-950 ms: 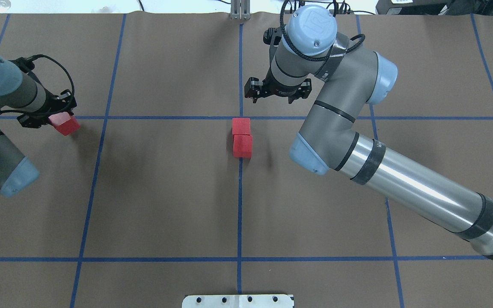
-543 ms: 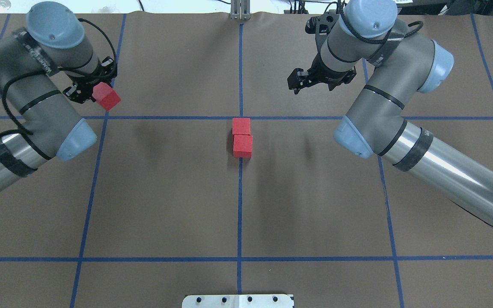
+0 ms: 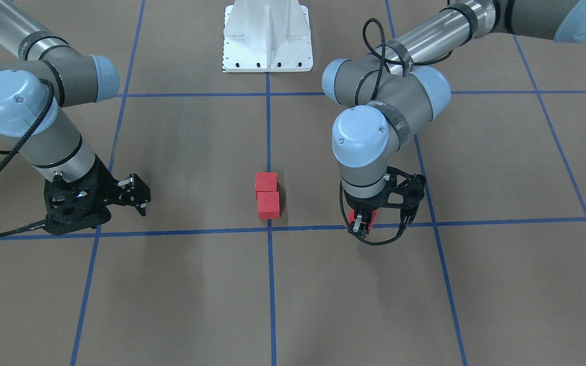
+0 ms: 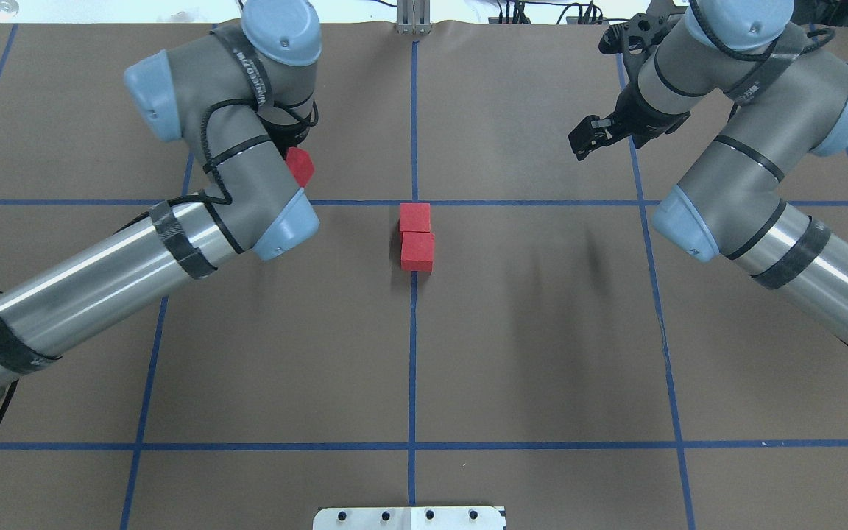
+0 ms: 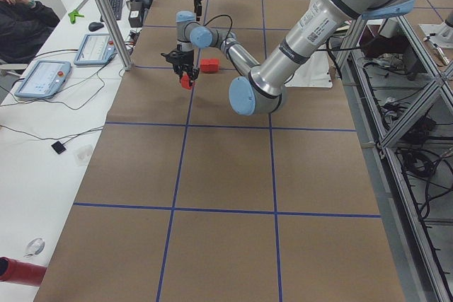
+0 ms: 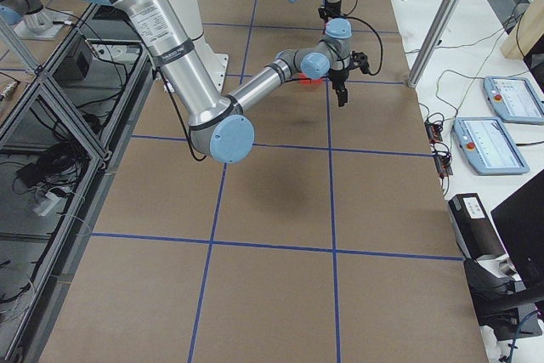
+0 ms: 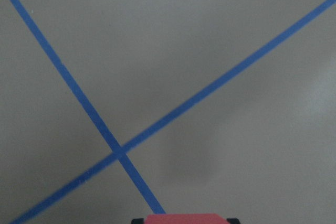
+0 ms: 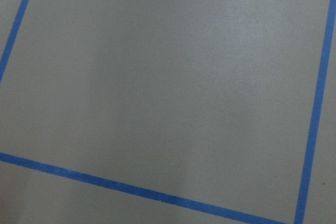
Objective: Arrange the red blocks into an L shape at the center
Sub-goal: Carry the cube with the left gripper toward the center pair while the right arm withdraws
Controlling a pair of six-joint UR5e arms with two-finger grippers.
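Near the center [image 3: 269, 227], left arm [image 3: 374, 101] folded.

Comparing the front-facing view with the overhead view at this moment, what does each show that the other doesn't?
Front-facing only: the left end effector itself, its fingers closed on the third red block.
Overhead only: the metal post at the table's far edge. There the left arm hides its end effector, so only a corner of that block shows.
Both: two red blocks touching in a row at the center crossing, and the empty right end effector off to the side.
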